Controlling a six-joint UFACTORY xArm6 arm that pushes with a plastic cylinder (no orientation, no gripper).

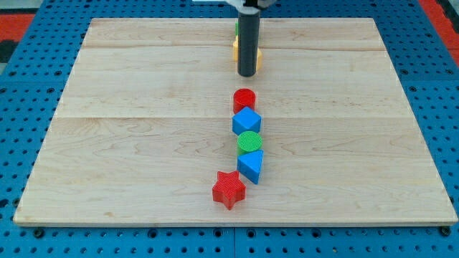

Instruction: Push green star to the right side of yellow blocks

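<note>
Dropping straight down from the view's top, the dark rod stands upright, and my tip (246, 74) (a plain rod end, holding nothing) rests on the pale wooden surface (129, 143). Just behind it, mostly hidden by the rod, yellow blocks show on both sides. A sliver of green block (237, 27) shows beyond that, its shape not clear. Below my tip runs a line: red cylinder (244, 99), blue cube (247, 120), green cylinder (249, 141), blue triangular block (251, 165), red star (229, 189). Blue pegboard (43, 29) surrounds the surface.
</note>
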